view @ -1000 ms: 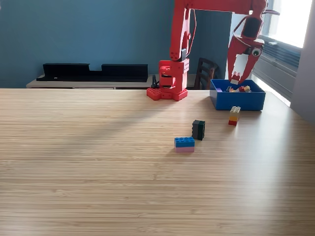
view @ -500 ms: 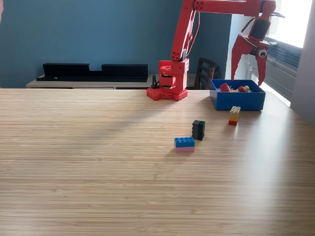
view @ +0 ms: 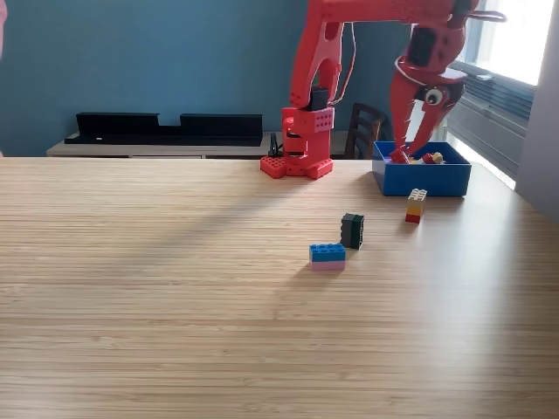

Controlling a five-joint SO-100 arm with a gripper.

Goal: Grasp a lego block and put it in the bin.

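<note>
The open-topped rectangular blue plastic bin point(view: 422, 179) sits on the light wooden table point(view: 175, 288) at the exterior view's right, directly beneath the jaws, with small red and yellow blocks point(view: 430, 158) inside. The red plastic gripper point(view: 409, 147) hangs over the bin's rear left part, jaws spread narrowly and holding nothing visible. Below the jaws, just in front of the bin, stands a yellow-and-red block stack point(view: 416, 206); farther forward and left lie a black block point(view: 352, 230) and a blue-on-pink block point(view: 327, 256).

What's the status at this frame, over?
Gripper almost closed, empty, above the bin. Bricks already inside bin. Three blocks left on the table: yellow-red, dark, blue-pink. Nothing in the way.
</note>
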